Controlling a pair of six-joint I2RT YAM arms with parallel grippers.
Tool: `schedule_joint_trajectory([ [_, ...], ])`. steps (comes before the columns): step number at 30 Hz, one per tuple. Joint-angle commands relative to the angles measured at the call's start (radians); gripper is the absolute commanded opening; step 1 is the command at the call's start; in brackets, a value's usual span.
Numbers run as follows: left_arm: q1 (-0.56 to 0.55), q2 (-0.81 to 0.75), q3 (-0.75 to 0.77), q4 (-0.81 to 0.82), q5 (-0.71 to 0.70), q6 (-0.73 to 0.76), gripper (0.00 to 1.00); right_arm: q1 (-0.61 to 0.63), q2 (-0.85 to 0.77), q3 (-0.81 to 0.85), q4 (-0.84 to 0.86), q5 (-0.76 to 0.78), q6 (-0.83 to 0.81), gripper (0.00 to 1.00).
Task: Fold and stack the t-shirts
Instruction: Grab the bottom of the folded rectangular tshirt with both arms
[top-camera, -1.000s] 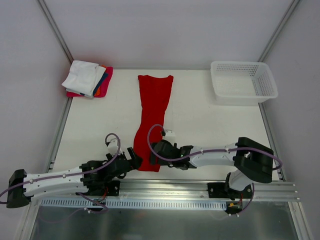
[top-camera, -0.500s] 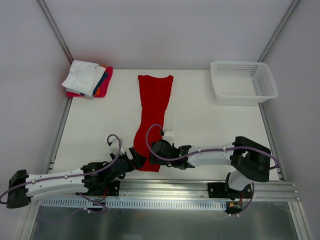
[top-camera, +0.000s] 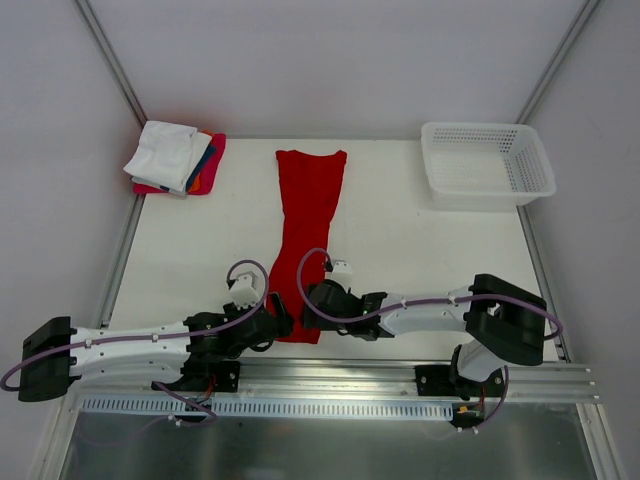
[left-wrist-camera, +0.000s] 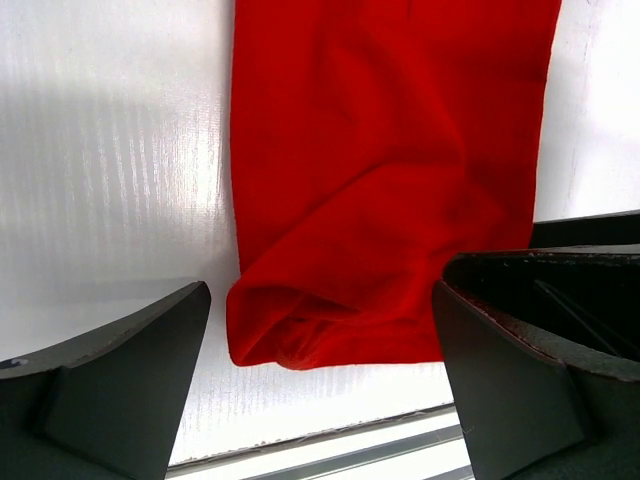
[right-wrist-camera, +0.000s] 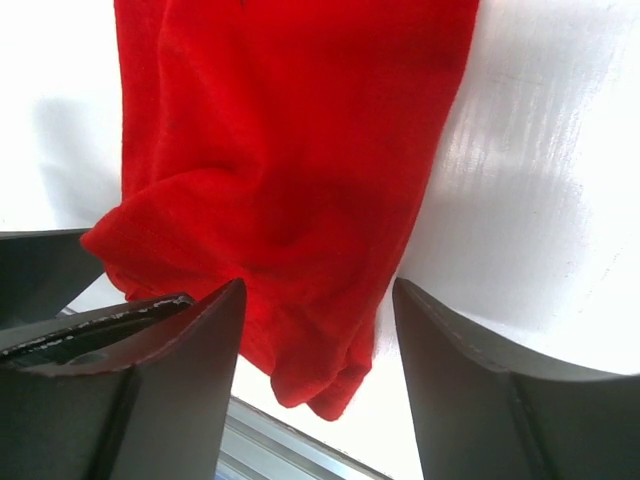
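Top external shows left fingers (left-wrist-camera: 100, 380) and right fingers (right-wrist-camera: 150, 380), both spread apart, straddling the near hem corners of the red t-shirt (top-camera: 305, 230), seemingly placed to pinch and fold it.

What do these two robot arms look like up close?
The left arm and right arm have white links with black joints. Thin lilac cables loop along them. Each ends in matte black, wedge-shaped fingers.

My left gripper (top-camera: 282, 322) has slid right to the near corner of the red shirt (top-camera: 308, 215), so its jaws now straddle the hem. My right gripper (top-camera: 308, 299) has narrowed a little.
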Motion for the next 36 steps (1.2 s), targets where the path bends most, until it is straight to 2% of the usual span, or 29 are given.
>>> schedule_joint_trajectory([
  [1, -0.007, -0.002, 0.016, -0.050, -0.001, -0.030, 0.95, -0.006, 0.010, -0.054, -0.107, 0.002, 0.019, 0.64],
  [4, -0.007, -0.006, 0.013, -0.050, -0.001, -0.036, 0.90, -0.007, 0.017, -0.053, -0.104, -0.005, 0.019, 0.59],
  [5, -0.007, -0.008, 0.010, -0.050, -0.003, -0.039, 0.89, -0.007, 0.023, -0.051, -0.104, -0.008, 0.017, 0.53],
  [11, -0.007, -0.006, 0.002, -0.048, -0.012, -0.053, 0.71, -0.012, 0.046, -0.042, -0.091, -0.026, 0.011, 0.34],
  [15, -0.007, -0.006, -0.001, -0.048, -0.017, -0.058, 0.67, -0.015, 0.056, -0.041, -0.083, -0.038, 0.011, 0.27],
  [18, -0.007, -0.008, -0.006, -0.050, -0.020, -0.058, 0.56, -0.018, 0.066, -0.036, -0.081, -0.044, 0.011, 0.24],
  [19, -0.007, -0.009, -0.007, -0.048, -0.020, -0.058, 0.52, -0.018, 0.066, -0.036, -0.083, -0.044, 0.010, 0.23],
  [22, -0.007, -0.006, -0.012, -0.050, -0.023, -0.058, 0.27, -0.020, 0.076, -0.031, -0.083, -0.049, 0.006, 0.18],
  [23, -0.007, -0.003, -0.012, -0.050, -0.024, -0.061, 0.07, -0.021, 0.079, -0.031, -0.081, -0.051, 0.008, 0.18],
  [24, -0.007, 0.000, -0.015, -0.050, -0.024, -0.064, 0.01, -0.021, 0.086, -0.031, -0.078, -0.054, 0.008, 0.16],
  [31, -0.007, 0.034, -0.009, -0.048, -0.032, -0.058, 0.00, -0.023, 0.104, -0.030, -0.063, -0.074, 0.005, 0.00],
  [36, -0.007, 0.015, 0.022, -0.050, -0.021, -0.014, 0.00, -0.021, 0.086, -0.041, -0.064, -0.074, 0.005, 0.00],
])
